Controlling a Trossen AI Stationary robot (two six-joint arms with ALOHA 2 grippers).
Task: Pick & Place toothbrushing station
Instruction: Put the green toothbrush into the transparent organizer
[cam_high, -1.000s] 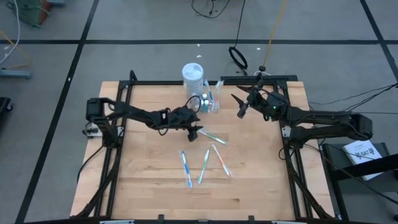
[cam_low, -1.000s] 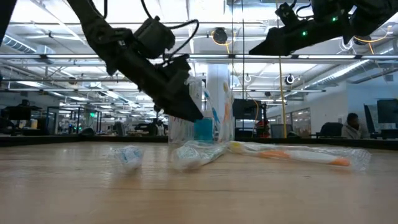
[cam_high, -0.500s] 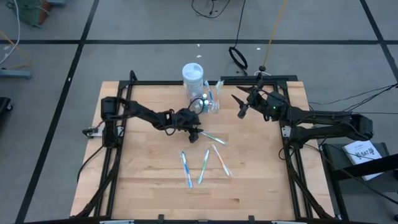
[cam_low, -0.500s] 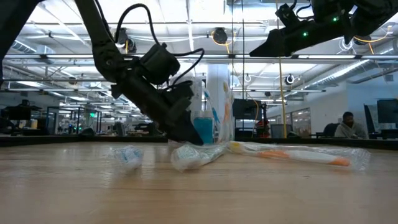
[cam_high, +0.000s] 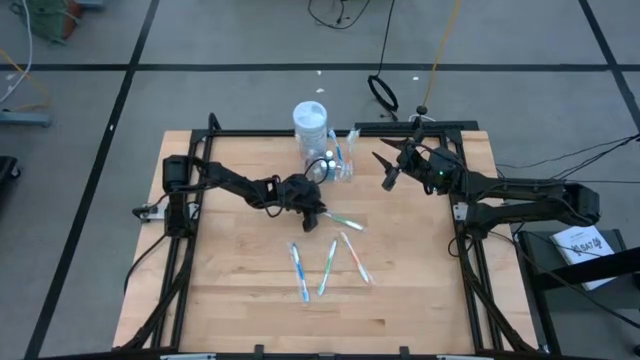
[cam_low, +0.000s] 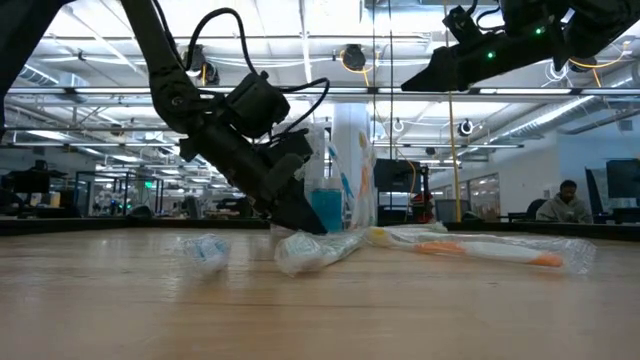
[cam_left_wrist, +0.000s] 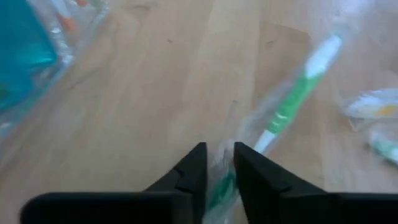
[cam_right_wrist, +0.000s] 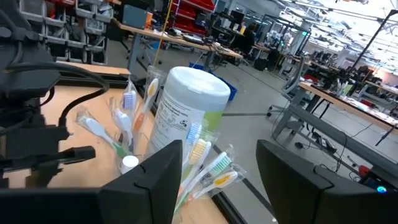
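A green-handled toothbrush in a clear wrapper (cam_high: 341, 220) (cam_left_wrist: 292, 102) lies flat on the wooden table. My left gripper (cam_high: 314, 212) (cam_left_wrist: 219, 149) is down at its near end, shut on it. The clear cup (cam_high: 339, 167) stands at the back with toothbrushes (cam_right_wrist: 134, 115) upright in it. Three more wrapped toothbrushes (cam_high: 327, 266) lie flat toward the near edge. My right gripper (cam_high: 385, 172) (cam_right_wrist: 217, 180) hangs open, high above the table right of the cup, holding nothing. My left gripper pinches the wrapped toothbrush's near end (cam_left_wrist: 221, 182) between its two fingers. The fingers slant down from the table's left side and lie roughly along the brush. The rest of the brush (cam_left_wrist: 311, 68) lies on the table.
A taller white canister with a white lid (cam_high: 311, 125) (cam_right_wrist: 186, 106) stands just behind the cup. A black frame (cam_high: 190, 250) borders the table left and right. An orange-handled wrapped brush (cam_low: 480, 250) lies toward the right in the low view.
My left gripper has come down onto the table at the green toothbrush's end, tipping further downward. Its fingers have then closed on that end. The toothbrush has stayed where it lay.
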